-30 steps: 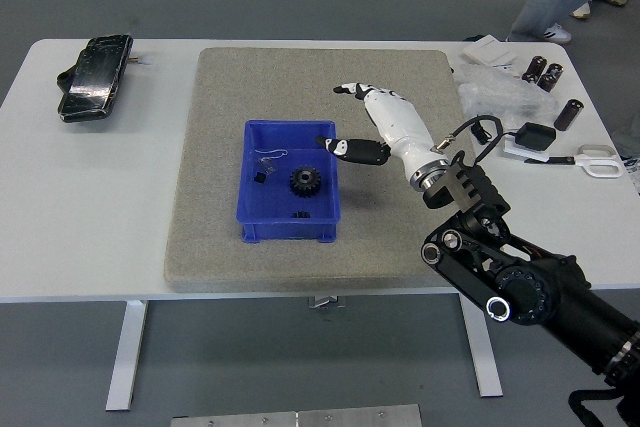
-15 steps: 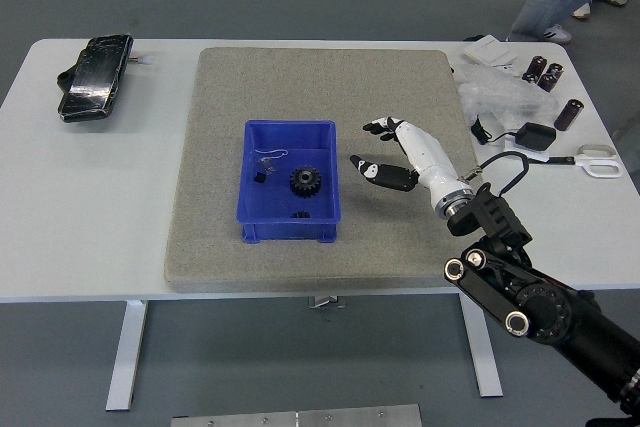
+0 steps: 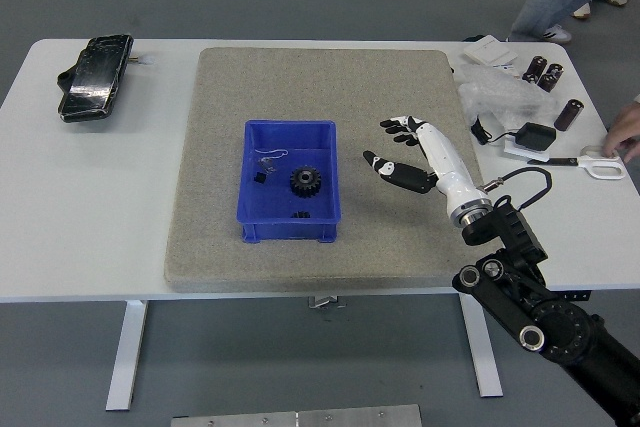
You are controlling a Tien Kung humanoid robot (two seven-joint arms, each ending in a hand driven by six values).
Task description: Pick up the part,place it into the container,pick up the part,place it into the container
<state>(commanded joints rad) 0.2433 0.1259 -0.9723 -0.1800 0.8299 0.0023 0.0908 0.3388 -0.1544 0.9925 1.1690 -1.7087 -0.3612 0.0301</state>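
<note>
A blue container [image 3: 290, 183] sits on the grey mat [image 3: 320, 97] left of centre. Inside it lie a black gear [image 3: 305, 181], a small black part [image 3: 261, 177] with a thin wire piece near it, and another small dark part [image 3: 299, 214] by the front wall. My right hand [image 3: 392, 147] hovers over the mat to the right of the container, fingers spread and holding nothing. Its black arm comes up from the lower right corner. The left arm does not show.
A black phone-like device [image 3: 93, 77] lies at the table's far left. At the far right are a plastic bag [image 3: 495, 97], dark cylinders [image 3: 545, 72], a black square piece [image 3: 533, 136] and scissors [image 3: 598, 160]. A person's hand [image 3: 625, 132] enters at the right edge by the scissors.
My right hand has drawn back from above the container's right rim, moving right and toward me, fingers still spread. A person's hand has appeared at the right edge.
</note>
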